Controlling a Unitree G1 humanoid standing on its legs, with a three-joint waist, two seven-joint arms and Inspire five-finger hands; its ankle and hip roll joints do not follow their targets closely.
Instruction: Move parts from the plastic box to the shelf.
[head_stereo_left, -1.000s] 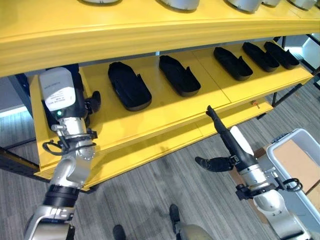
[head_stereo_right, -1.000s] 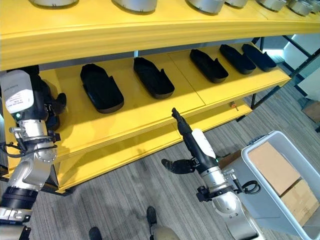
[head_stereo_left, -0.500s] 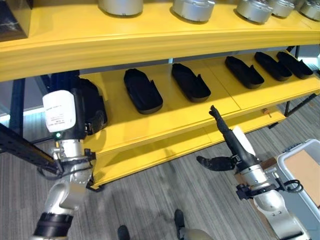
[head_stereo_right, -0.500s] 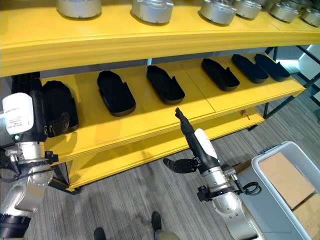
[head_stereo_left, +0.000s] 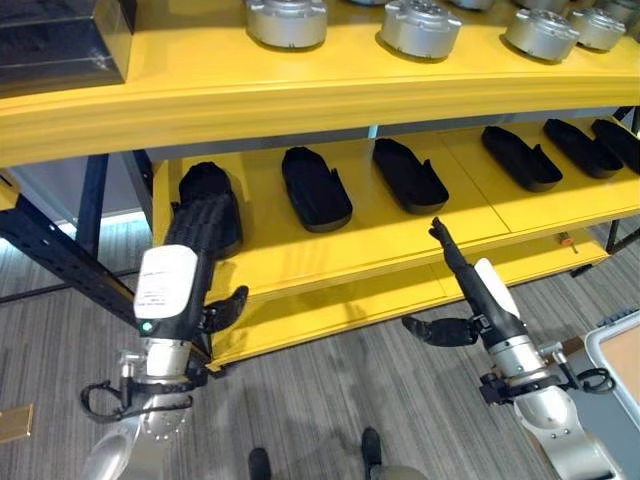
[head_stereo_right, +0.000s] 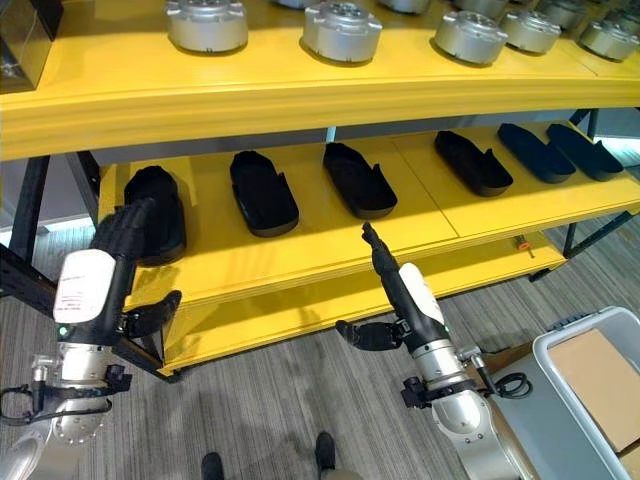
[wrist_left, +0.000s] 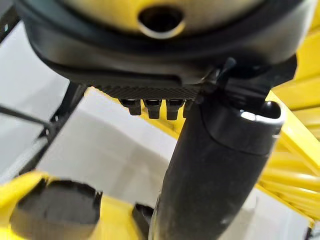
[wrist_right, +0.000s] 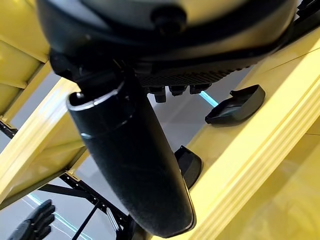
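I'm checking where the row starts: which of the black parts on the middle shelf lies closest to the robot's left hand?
The black part at the shelf's left end. The left hand is raised directly in front of it, open; the other parts lie farther right.

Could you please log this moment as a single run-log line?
left robot hand: open, empty, before leftmost part | right robot hand: open, empty | parts: shelf

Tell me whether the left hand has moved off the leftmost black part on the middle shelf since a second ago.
Yes. The left hand has pulled back toward the shelf's front edge, open, leaving the leftmost black part lying on the shelf; earlier it was over that part.
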